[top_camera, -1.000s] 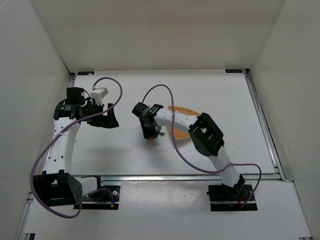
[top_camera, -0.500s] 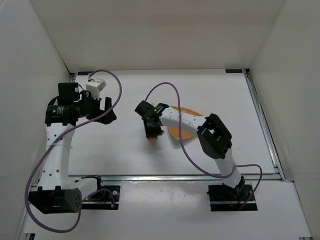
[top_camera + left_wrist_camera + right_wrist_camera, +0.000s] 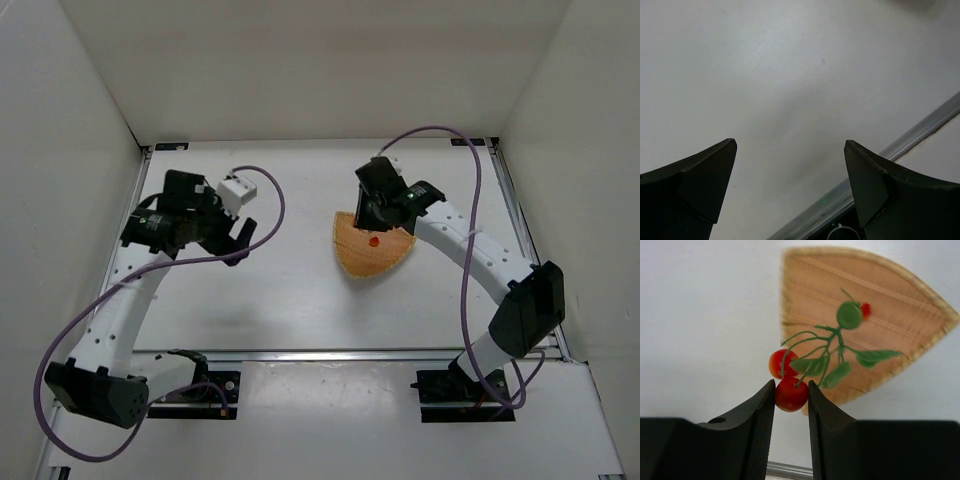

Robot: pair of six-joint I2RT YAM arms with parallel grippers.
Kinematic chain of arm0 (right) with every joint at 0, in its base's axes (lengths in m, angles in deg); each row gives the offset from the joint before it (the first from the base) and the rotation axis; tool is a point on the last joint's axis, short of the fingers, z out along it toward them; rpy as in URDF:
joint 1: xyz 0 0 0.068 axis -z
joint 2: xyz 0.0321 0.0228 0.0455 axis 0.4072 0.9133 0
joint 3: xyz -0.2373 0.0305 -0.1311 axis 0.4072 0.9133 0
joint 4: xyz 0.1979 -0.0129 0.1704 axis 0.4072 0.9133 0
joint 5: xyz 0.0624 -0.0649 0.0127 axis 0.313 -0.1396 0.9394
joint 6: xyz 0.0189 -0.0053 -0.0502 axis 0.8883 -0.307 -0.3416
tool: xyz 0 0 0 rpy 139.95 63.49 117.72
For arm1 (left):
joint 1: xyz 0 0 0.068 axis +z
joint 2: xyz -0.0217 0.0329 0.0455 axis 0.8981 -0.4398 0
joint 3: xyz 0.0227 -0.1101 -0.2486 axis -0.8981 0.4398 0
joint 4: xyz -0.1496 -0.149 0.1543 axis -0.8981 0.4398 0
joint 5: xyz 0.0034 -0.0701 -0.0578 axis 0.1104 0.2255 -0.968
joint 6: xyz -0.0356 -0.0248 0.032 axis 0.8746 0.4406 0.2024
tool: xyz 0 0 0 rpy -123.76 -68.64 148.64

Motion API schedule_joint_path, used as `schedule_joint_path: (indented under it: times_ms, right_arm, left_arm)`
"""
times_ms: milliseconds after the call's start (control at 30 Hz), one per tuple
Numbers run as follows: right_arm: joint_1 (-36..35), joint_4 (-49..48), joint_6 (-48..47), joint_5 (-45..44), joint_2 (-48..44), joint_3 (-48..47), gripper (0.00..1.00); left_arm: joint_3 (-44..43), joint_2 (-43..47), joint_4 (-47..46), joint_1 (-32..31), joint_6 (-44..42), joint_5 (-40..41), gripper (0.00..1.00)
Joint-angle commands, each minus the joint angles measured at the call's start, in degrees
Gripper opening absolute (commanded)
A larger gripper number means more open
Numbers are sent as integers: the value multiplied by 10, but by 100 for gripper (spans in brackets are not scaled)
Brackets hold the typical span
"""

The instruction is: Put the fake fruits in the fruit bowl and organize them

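Observation:
The tan wicker fruit bowl (image 3: 375, 255) lies flat on the table right of centre; it also shows in the right wrist view (image 3: 890, 320). My right gripper (image 3: 372, 218) hangs above the bowl's far edge, shut on one red berry of the berry sprig (image 3: 791, 394), whose stem, leaves and other berries dangle over the bowl. A red berry (image 3: 373, 240) shows over the bowl in the top view. My left gripper (image 3: 240, 240) is open and empty above bare table at the left; its fingertips (image 3: 715, 165) frame only white surface.
White walls enclose the table on three sides. A metal rail (image 3: 350, 352) runs along the near edge, also seen in the left wrist view (image 3: 920, 135). Purple cables loop from both arms.
My right gripper has lifted the berry sprig from the table left of the bowl and carried it right and back, over the bowl. My left wrist has turned.

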Motion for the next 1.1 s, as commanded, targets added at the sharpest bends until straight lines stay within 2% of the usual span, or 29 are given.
schedule_joint_path:
  times_ms: [0,167,267,300,367,400,500,700,733,800,933,967,1067]
  right_arm:
    - [25,16,6,3,6,58,4]
    - [64,10,0,25,26,81,6]
    - [77,10,0,42,41,81,27]
    - [77,10,0,49,42,81,49]
    - [78,10,-6,49,42,60,61]
    - [78,18,-6,42,42,55,72]
    - [78,39,-12,21,20,39,86]
    - [114,68,1,-26,-90,39,97]
    - [134,76,1,-32,-128,55,100]
    - [182,85,6,-32,-185,72,100]
    - [284,125,0,-8,-261,131,100]
    - [327,147,0,-8,-272,161,100]
    - [381,161,-11,34,-329,217,100]
  left_arm:
    - [55,-10,9,-41,1,22,100]
    - [84,-29,-15,-102,7,58,100]
    - [99,-42,-29,-147,7,85,100]
    - [105,-50,-29,-158,7,90,100]
    - [121,-58,-41,-185,7,108,100]
    - [126,-67,-41,-193,12,113,100]
    - [139,-73,-52,-211,19,113,100]
    - [139,-78,-58,-212,24,126,100]
    - [145,-78,-64,-212,24,132,100]
    - [163,-72,-77,-212,24,166,100]
    - [226,-72,-138,-212,43,302,100]
    - [249,-90,-163,-212,62,362,100]
    - [263,-138,-170,-180,103,418,100]
